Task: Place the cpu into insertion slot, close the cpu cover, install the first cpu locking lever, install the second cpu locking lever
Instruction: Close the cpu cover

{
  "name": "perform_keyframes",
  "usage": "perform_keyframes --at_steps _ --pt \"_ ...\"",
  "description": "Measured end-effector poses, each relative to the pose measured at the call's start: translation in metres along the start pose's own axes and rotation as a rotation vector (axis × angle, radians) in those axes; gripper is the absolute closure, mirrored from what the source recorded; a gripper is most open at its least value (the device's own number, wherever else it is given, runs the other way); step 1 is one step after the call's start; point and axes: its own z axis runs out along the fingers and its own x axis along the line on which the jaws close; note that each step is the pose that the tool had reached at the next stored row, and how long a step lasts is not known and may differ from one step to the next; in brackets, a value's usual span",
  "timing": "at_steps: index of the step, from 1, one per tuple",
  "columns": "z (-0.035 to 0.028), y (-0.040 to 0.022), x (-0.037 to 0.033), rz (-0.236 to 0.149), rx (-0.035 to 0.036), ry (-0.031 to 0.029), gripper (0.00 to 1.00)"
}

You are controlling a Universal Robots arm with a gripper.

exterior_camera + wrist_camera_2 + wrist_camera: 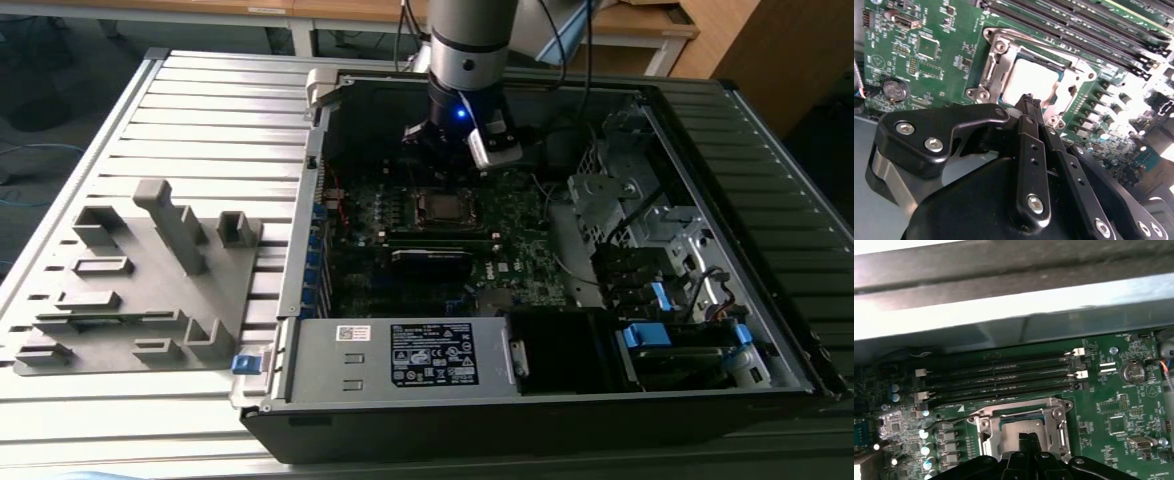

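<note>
The closed tool hangs over the cpu framed by the cpu cover.

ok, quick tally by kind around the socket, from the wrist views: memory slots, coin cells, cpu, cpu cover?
memory slots: 4
coin cell: 1
cpu: 1
cpu cover: 1
Total: 7

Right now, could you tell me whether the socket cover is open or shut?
Shut: the cover lies flat around the grey chip in both wrist views.
</note>
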Motion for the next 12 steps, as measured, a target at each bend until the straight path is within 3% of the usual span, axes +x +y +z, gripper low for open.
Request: perform_keyframes --at_steps 12 --pt "-0.0002 -0.0056 0.0048 0.000 0.0000 -0.0015 0.89"
